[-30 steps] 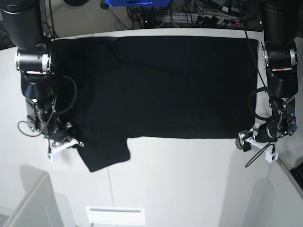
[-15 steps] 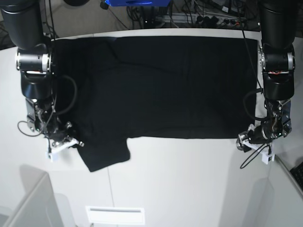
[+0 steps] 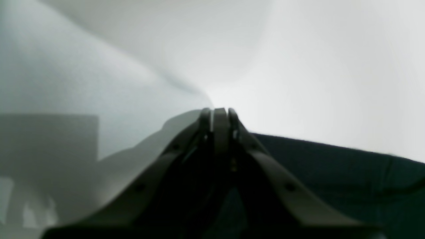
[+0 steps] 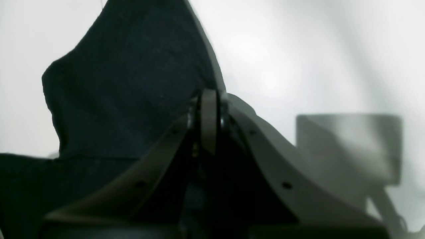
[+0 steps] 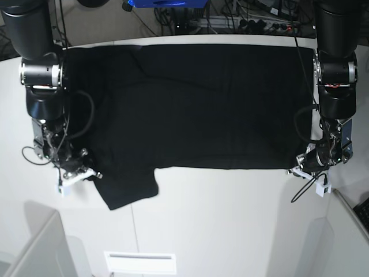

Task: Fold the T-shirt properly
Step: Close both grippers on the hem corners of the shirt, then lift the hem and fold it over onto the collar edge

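The black T-shirt [image 5: 196,104] lies spread flat on the white table [image 5: 230,219], one sleeve sticking out at the near left. My left gripper [image 5: 297,168] is low at the shirt's near right corner. In the left wrist view its jaws [image 3: 219,113] are shut, with dark T-shirt cloth [image 3: 332,166] running in between the fingers from the right. My right gripper [image 5: 95,175] sits at the near left edge by the sleeve. It [image 4: 209,96] is also shut, and the sleeve of the T-shirt [image 4: 126,83] reaches up to its tips. No print shows.
A white slotted plate [image 5: 140,262] lies at the table's near edge. A grey box [image 5: 34,248] stands at the near left corner. Cables and a blue device [image 5: 167,3] crowd the space behind the table. A loose cable [image 5: 305,190] hangs by my left gripper.
My left gripper has slid in toward the shirt's near right corner and closed from wide open. The right arm and the shirt have not moved.
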Available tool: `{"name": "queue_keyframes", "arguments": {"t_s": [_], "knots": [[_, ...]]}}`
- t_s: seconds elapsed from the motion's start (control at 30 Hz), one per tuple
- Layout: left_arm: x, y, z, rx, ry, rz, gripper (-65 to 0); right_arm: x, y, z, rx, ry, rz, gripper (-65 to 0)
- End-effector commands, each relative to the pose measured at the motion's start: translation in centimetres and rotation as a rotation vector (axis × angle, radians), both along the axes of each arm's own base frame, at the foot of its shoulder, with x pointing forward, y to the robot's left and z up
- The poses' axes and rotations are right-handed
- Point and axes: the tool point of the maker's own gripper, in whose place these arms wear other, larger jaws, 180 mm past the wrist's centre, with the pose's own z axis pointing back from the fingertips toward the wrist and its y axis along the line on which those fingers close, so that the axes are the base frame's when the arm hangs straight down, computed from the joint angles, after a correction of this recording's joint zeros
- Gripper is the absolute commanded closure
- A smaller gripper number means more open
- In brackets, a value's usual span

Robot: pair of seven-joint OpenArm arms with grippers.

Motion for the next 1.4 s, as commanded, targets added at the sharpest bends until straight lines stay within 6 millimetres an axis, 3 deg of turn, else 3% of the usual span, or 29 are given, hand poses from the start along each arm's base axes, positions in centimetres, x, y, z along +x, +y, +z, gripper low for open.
{"name": "queue_keyframes", "arguments": {"t_s": [0.0,0.2,0.37,0.7,0.77,0.97,1.27,1.37], "knots": [[-0.6,-0.1,-0.1,0.014,0.050,-0.031,0.0,1.3,-0.8,1.6,-0.018,-0.038,-0.010,0.0],[0.6,-1.9,2.5,0.044,-0.058,-0.112,0.0,1.2,-0.7,2.1,-0.030,-0.067,0.005,0.0],[0.7,-2.4,3.0,0.050,-0.080,-0.129,0.0,1.5,0.3,4.1,-0.049,-0.151,0.048,0.0],[1.8,-3.3,5.1,0.064,-0.144,-0.163,0.0,1.4,0.5,4.9,-0.058,-0.187,0.060,0.0],[1.4,-3.4,5.0,0.062,-0.129,-0.168,0.0,1.1,-0.1,5.2,-0.049,-0.205,0.035,0.0],[0.8,-1.7,7.0,0.031,-0.164,-0.107,0.0,0.5,-0.4,6.0,-0.045,-0.214,0.037,0.0],[-0.2,-2.4,7.2,0.043,-0.158,-0.142,0.0,-0.1,-0.2,5.7,-0.045,-0.205,0.046,0.0],[-0.1,-2.8,8.2,0.055,-0.187,-0.160,0.0,-0.3,0.0,5.8,-0.045,-0.212,0.049,0.0]]}}
